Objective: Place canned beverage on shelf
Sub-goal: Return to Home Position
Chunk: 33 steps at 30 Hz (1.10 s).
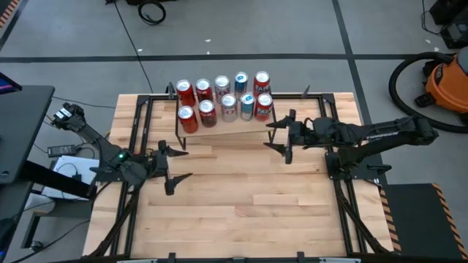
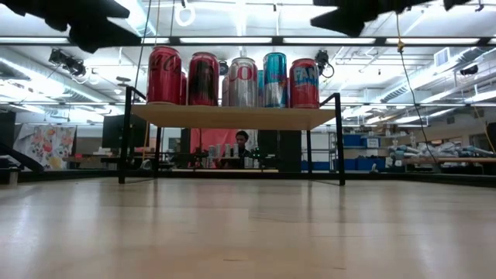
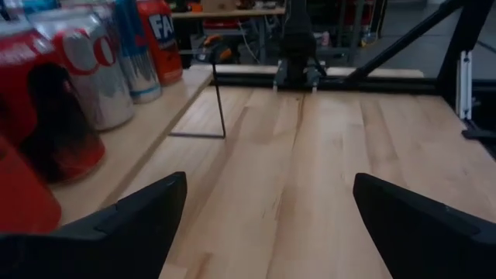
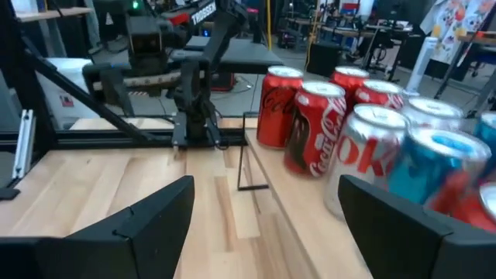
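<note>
Left gripper is what we meet first, held above the slatted tabletop just in front of the shelf's left corner. Its fingers are spread wide apart with nothing between them.

Next comes the shelf, a light-wood board on thin black legs, standing at the back middle of the table. We count ten upright cans on it, in two rows of five that fill most of the board. In the low view the front row runs from a red cola can to a darker red can, a silver can, a blue can and a red-orange can. From above, each seems to have a like-coloured can behind it.

Past the shelf's right front corner we find the right gripper, near the board but apart from it. It points toward the left arm, with its fingers also well apart and empty.
</note>
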Available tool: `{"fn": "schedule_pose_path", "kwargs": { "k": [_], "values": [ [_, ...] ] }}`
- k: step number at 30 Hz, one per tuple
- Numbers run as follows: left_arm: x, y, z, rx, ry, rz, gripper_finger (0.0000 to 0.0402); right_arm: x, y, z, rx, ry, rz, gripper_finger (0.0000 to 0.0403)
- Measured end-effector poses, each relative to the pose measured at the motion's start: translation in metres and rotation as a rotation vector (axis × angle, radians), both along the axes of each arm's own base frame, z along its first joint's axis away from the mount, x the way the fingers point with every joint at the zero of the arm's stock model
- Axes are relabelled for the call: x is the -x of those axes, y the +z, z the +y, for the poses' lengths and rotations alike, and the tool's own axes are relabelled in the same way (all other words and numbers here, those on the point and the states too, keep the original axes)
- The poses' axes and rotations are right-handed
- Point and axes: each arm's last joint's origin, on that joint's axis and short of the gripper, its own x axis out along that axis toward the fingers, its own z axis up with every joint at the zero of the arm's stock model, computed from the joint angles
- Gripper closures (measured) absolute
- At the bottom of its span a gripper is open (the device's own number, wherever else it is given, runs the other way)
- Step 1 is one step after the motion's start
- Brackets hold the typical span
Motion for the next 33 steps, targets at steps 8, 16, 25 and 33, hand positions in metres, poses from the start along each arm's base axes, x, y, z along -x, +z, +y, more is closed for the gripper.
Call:
{"fn": "schedule_pose_path", "kwargs": {
  "k": [8,16,25,33],
  "values": [
    [0.002,0.002,0.001,-0.008,-0.008,-0.014,0.0044,0.028,-0.03,0.001,-0.049,-0.017,-0.031,0.0074],
    [0.004,-0.024,0.003,0.001,-0.019,-0.07,0.0052,0.043,-0.064,0.003,-0.092,-0.017,-0.147,0.0074],
    [0.022,-0.009,0.017,-0.042,-0.018,-0.133,0.0052,0.078,-0.053,0.0,-0.085,-0.034,-0.188,0.0074],
    [0.03,-0.011,0.024,-0.025,-0.013,-0.104,0.0052,0.102,-0.07,-0.002,-0.133,-0.034,-0.237,0.0074]
  ]
}}
